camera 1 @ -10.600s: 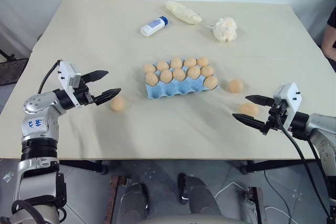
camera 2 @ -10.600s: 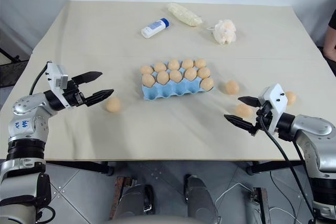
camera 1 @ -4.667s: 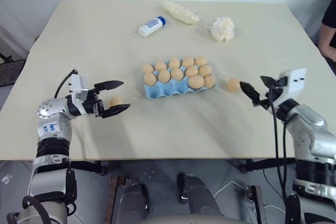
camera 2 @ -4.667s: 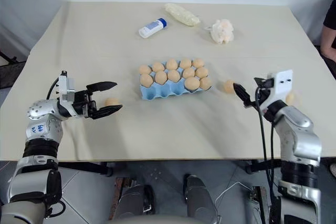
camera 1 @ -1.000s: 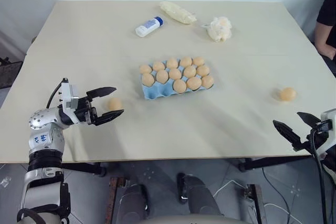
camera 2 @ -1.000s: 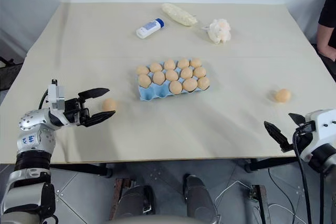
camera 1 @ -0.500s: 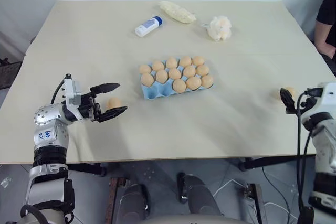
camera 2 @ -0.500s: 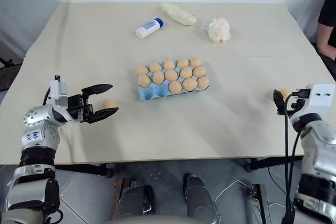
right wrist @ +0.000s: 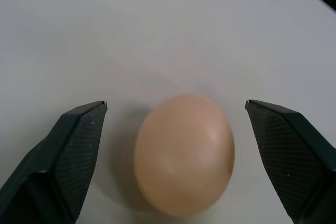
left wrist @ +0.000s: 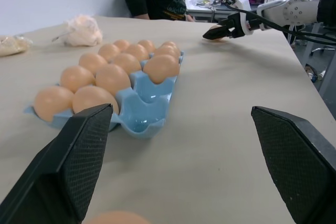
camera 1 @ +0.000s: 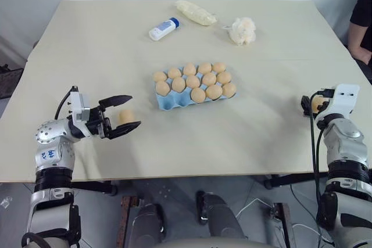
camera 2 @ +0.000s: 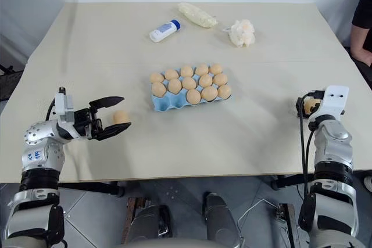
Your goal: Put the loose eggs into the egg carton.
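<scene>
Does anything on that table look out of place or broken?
Nothing is broken or spilled. Two eggs lie loose on the table, off the blue egg carton: one between the left gripper's open fingers, one between the right gripper's open fingers. The carton has empty front cups.

The beige table (camera 1: 87, 45) carries a blue egg carton (camera 1: 174, 101) near its middle, well apart from both pairs of jaws. One loose egg (camera 1: 126, 116) lies on the table between the open left jaws; another egg (right wrist: 184, 153) lies between the open right jaws, touching neither finger. Far beyond the jaws lie a white bottle (camera 1: 163, 28), a pale wrapped bundle (camera 1: 195, 12) and a cream puff ball (camera 1: 242, 30).
</scene>
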